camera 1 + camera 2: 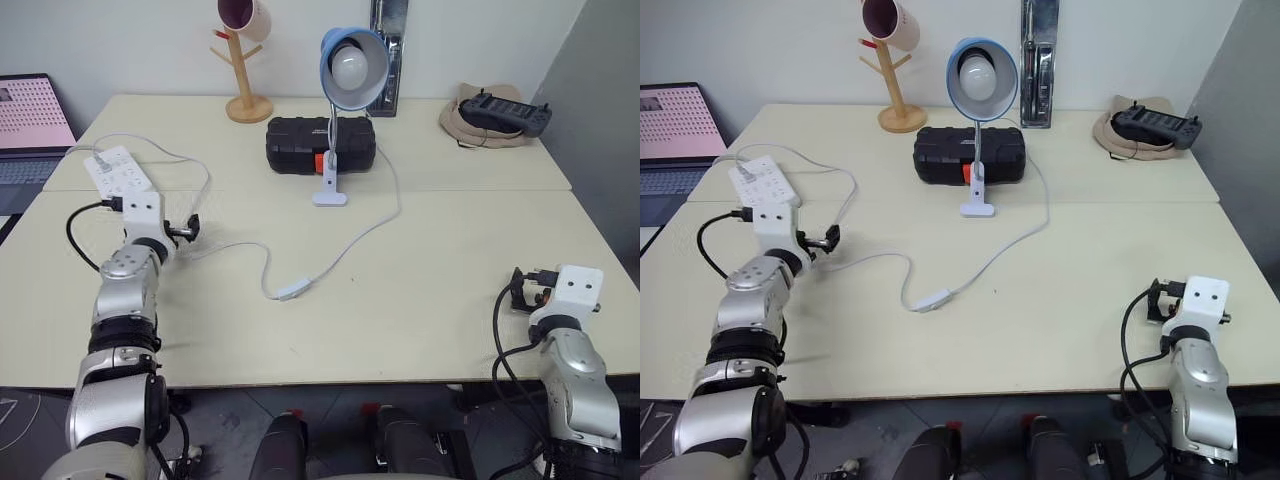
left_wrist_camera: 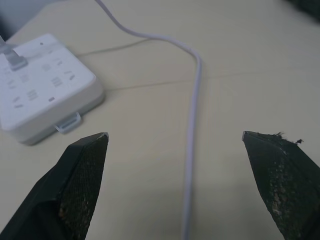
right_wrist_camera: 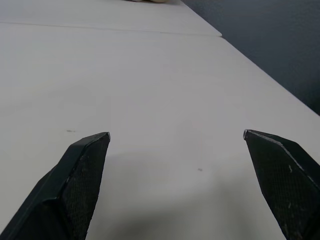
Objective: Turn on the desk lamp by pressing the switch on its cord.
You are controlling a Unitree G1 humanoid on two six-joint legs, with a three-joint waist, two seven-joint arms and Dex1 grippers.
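Note:
The desk lamp (image 1: 352,65), with a light-blue shade and a white bulb, stands on its small white base at the table's middle back. Its thin white cord (image 1: 375,225) curves forward to the switch (image 1: 292,291), a flat white oblong lying on the table, then runs on left towards my left arm. My left gripper (image 2: 175,137) is open just above the table at the left, with a stretch of the cord (image 2: 192,125) passing between its fingertips; the switch lies well to its right. My right gripper (image 3: 176,135) is open over bare table at the front right, far from the switch.
A white power strip (image 1: 118,170) lies just ahead of my left gripper. A black case (image 1: 320,145) sits behind the lamp, with a wooden mug tree (image 1: 245,60) at the back. A laptop (image 1: 30,120) is at far left. A black controller (image 1: 505,112) rests on a tan cloth at back right.

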